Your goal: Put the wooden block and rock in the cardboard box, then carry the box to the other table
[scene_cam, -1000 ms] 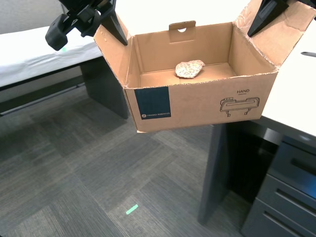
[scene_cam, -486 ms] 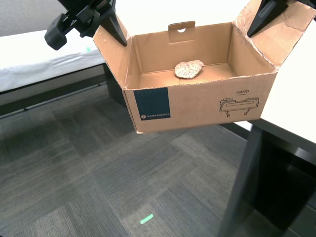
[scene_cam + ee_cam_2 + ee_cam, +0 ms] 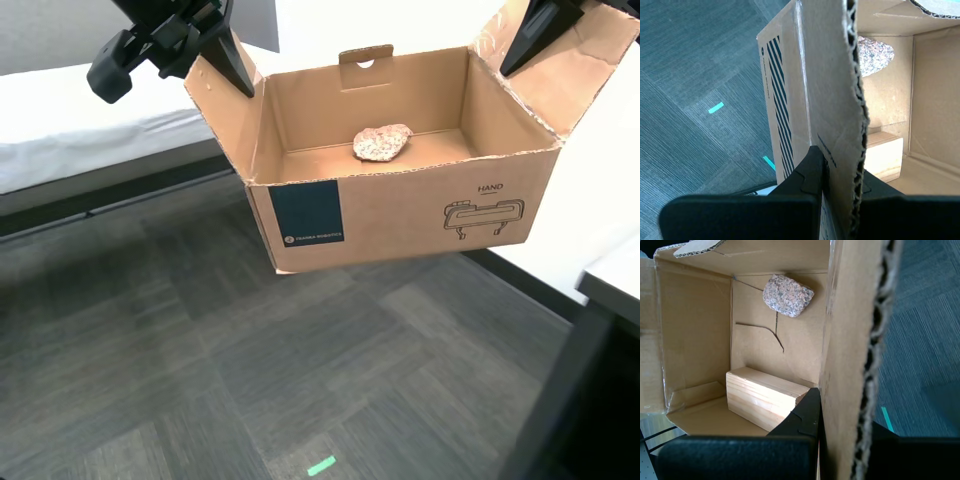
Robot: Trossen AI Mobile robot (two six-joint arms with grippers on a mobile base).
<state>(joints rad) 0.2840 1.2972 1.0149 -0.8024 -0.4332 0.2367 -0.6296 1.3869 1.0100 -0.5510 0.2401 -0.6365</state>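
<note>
**A:** Mid-carry: the cardboard box (image 3: 400, 215) hangs in the air over grey carpet, touching no tabletop. What holds it up?

**B:** Its two side flaps. My second gripper (image 3: 232, 68) pinches the flap at the exterior view's left, on the side with the navy label (image 3: 308, 212). My first gripper (image 3: 528, 42) pinches the opposite flap at the exterior view's right. On each, the jaws are closed to the thickness of the corrugated board, one finger inside the flap and one outside. Gripping both sides evenly looks meant to keep the box level.

**A:** And the cargo?

**B:** Both pieces are inside. The rock (image 3: 382, 141) lies on the box floor towards the back wall with the handle tab (image 3: 367, 60). The wooden block (image 3: 765, 397) rests flat on the floor too. The front wall hides it in the exterior view, but my first wrist view shows it plainly, apart from the rock.

**A:** So loading is done?

**B:** I judge so; only the carrying remains. The white-draped table (image 3: 70, 125) stands at the exterior view's left, beyond the box. The risk, I think, is a torn flap, since thin cardboard takes the whole weight.
</note>
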